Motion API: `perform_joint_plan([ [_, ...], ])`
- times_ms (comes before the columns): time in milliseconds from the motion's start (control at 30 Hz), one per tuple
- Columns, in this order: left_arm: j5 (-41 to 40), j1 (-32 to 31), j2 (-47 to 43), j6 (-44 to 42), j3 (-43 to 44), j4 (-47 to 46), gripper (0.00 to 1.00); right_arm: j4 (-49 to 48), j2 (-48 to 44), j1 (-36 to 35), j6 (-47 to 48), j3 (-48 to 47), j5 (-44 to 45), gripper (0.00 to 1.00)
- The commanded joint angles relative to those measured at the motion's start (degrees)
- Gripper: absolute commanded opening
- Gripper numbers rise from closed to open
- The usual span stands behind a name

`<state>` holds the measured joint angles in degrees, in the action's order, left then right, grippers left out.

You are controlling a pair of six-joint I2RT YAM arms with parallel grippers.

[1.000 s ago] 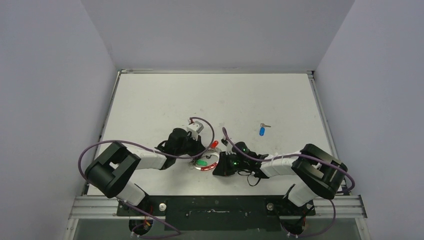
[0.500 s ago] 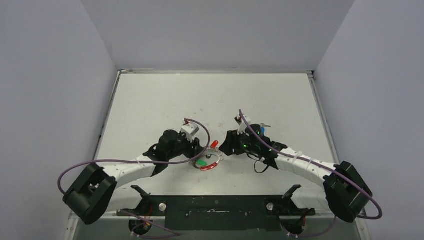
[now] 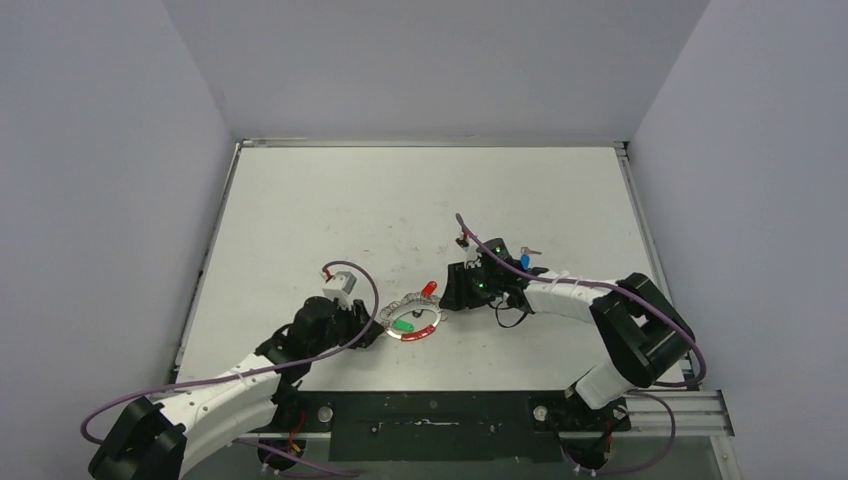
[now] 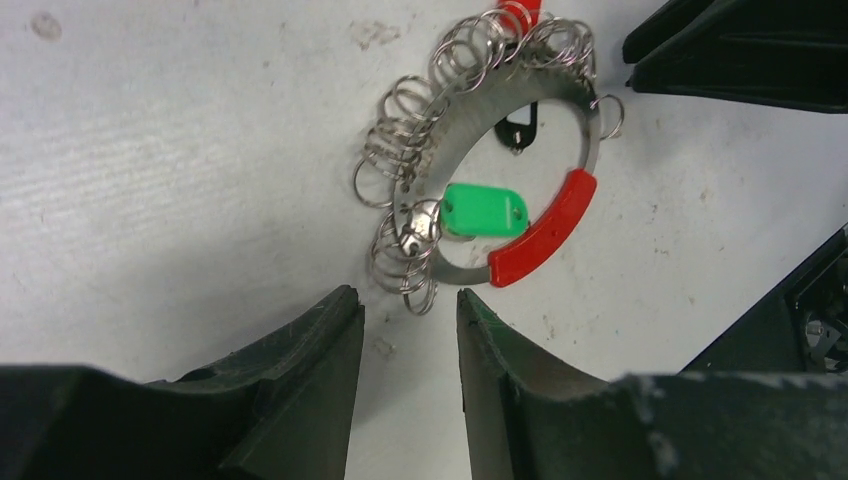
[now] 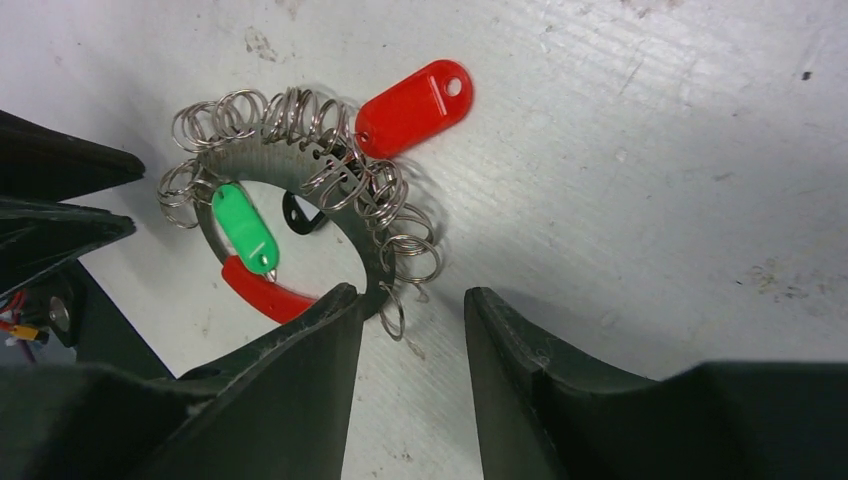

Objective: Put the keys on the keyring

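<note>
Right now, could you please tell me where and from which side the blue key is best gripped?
Grip the blue key by its plastic head, coming straight down: it lies flat on the table, and the head looks broader than the thin blade pointing far-right. The open right gripper seems nearest.

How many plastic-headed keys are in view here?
3. The green key lies inside the keyring; the red key sits at its far edge; the blue key lies apart on the table, beside the right arm. Arms may hide others.
</note>
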<state>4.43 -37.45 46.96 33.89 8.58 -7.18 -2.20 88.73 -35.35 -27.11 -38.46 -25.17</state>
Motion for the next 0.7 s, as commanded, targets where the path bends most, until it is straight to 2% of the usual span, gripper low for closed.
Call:
perform_joint_plan([
  [0,-1.16,-0.11,-1.82,5.74,-1.48,-0.46,0.36,-6.76,0.72,-0.86,-0.98,0.78,-4.88,0.4],
  [400,-0.87,0.21,13.28,2.43,1.74,-11.19,0.22,-9.13,6.0,-5.67,-2.27,1.87,-3.79,0.19],
  [667,-3.99,0.69,19.89,-4.77,5.83,-13.5,0.09,-6.36,1.67,-10.35,-3.87,4.36,-3.17,0.16],
])
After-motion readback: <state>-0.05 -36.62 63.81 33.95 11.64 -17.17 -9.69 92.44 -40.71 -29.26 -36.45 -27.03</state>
